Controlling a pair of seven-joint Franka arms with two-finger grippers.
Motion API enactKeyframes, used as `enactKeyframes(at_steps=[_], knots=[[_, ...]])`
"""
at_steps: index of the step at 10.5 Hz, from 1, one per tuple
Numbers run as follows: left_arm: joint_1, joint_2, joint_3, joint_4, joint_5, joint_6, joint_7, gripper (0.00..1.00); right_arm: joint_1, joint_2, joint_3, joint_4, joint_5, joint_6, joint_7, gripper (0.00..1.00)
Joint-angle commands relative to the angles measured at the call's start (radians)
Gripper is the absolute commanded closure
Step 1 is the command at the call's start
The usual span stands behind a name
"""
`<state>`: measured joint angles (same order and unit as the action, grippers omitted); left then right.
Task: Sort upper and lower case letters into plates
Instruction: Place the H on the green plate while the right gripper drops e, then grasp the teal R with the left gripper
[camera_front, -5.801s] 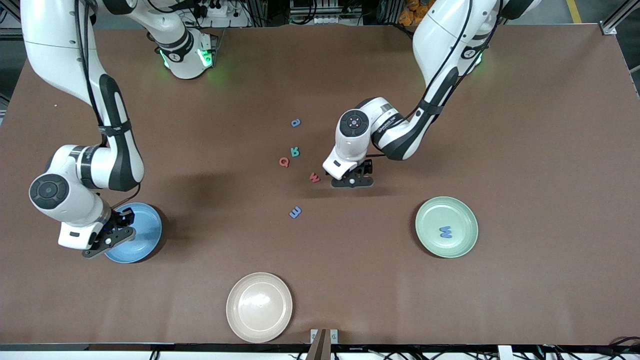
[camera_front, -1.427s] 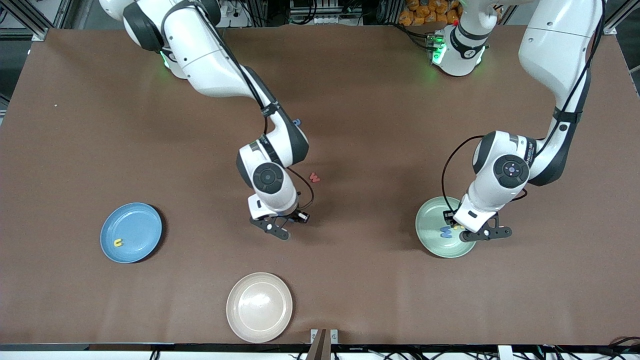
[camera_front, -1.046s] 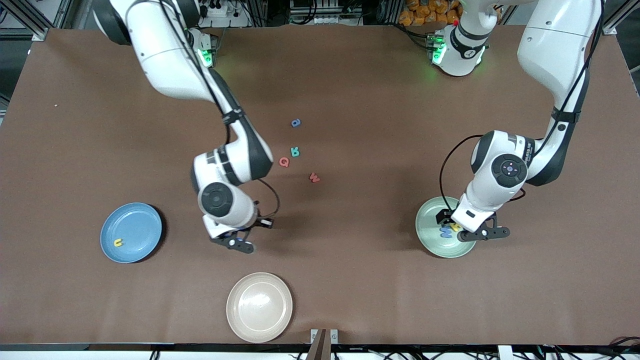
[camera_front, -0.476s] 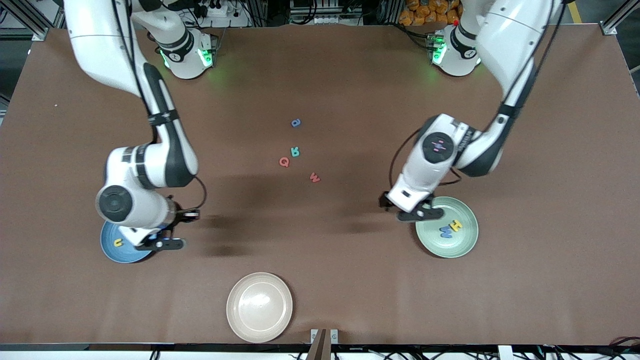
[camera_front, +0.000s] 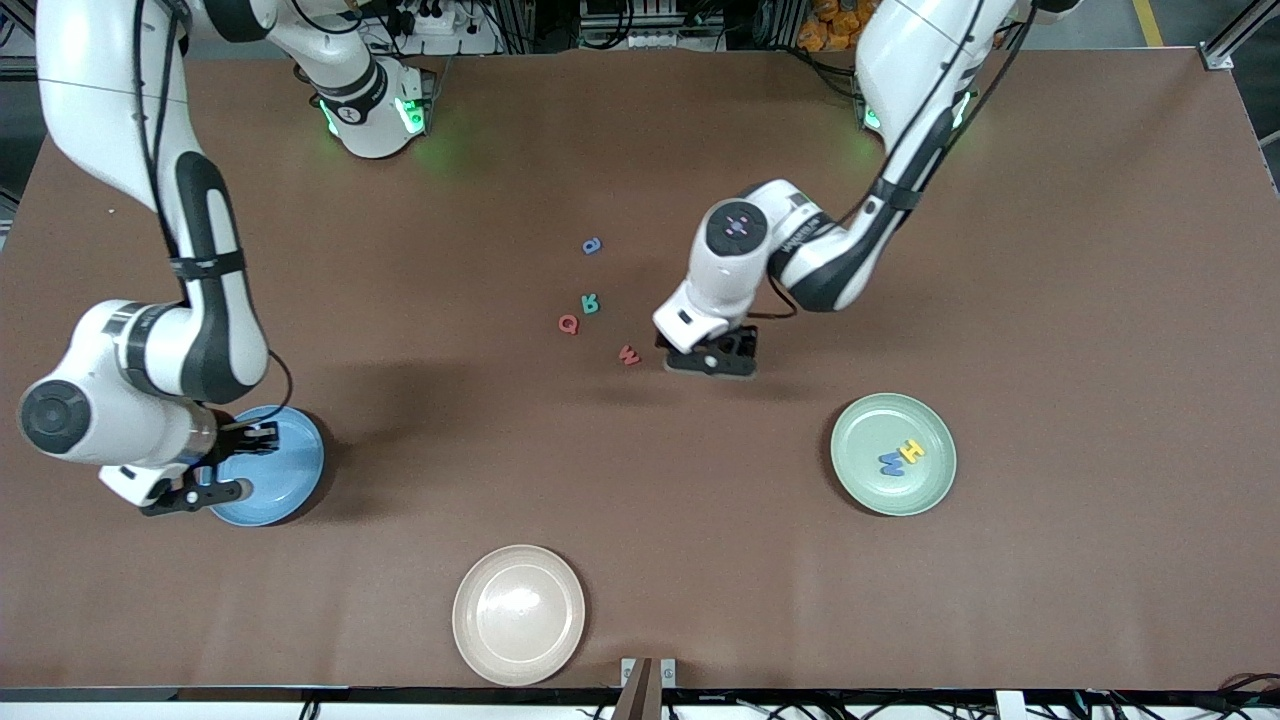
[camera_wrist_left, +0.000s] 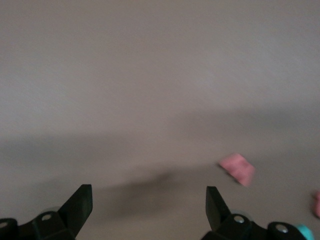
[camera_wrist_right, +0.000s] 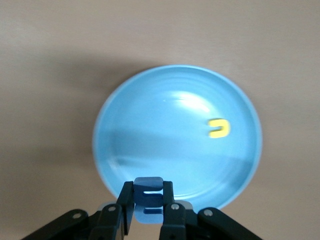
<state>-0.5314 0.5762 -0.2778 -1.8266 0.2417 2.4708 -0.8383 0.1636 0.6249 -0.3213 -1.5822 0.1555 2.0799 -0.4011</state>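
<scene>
- Right gripper (camera_front: 192, 491) (camera_wrist_right: 149, 206) – at the right arm's end of the table, up over the rim of the sky blue plate (camera_front: 292, 455) (camera_wrist_right: 170, 150). Claw closed on a small blue letter (camera_wrist_right: 149, 196), pinched flat between the two fingers; which letter it is cannot be told.
- Sky blue plate – one yellow u (camera_wrist_right: 219, 128) lies in it, apart from the held letter. The front view does not show the u; the arm covers it.
- Cream-beige plate (camera_front: 518, 614) – near the table edge closest to the front camera, nothing in it.
- Mid-table, loose on the brown table (camera_front: 1050, 300): a red Q (camera_front: 568, 323) touching or just beside a teal R (camera_front: 591, 303); a blue a (camera_front: 592, 245) farther from the front camera than both; a red w (camera_front: 629, 354) (camera_wrist_left: 237, 168) nearer to it.
- Left gripper (camera_front: 712, 358) (camera_wrist_left: 147, 200) – low over bare table just beside the red w, on the side toward the left arm's end. Claw spread wide, nothing between the fingers.
- Pale mint green plate (camera_front: 865, 430) – toward the left arm's end, well apart from the left gripper. Holds a blue W (camera_front: 890, 462) and a yellow H (camera_front: 911, 452), side by side and touching.
</scene>
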Motion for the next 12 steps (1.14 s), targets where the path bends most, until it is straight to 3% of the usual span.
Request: enactKeyframes(at_steps=[1, 5, 8, 12], knots=[[-0.115, 0.057, 0.008, 0.068, -0.007, -0.001, -0.134, 0.0, 0.008, -0.014, 0.016, -0.018, -0.001, 0.022, -0.025, 0.0], [-0.238, 0.158, 0.017, 0.15, -0.001, -0.001, -0.3, 0.0, 0.092, -0.016, 0.027, -0.012, -0.001, 0.014, -0.024, 0.0], [-0.283, 0.217, 0.044, 0.232, -0.004, 0.0, -0.37, 0.0, 0.109, -0.014, 0.097, -0.007, 0.024, 0.015, -0.015, 0.0], [-0.318, 0.257, 0.091, 0.274, -0.012, 0.0, -0.377, 0.12, 0.108, -0.013, 0.102, -0.015, 0.024, 0.014, -0.022, 0.0]])
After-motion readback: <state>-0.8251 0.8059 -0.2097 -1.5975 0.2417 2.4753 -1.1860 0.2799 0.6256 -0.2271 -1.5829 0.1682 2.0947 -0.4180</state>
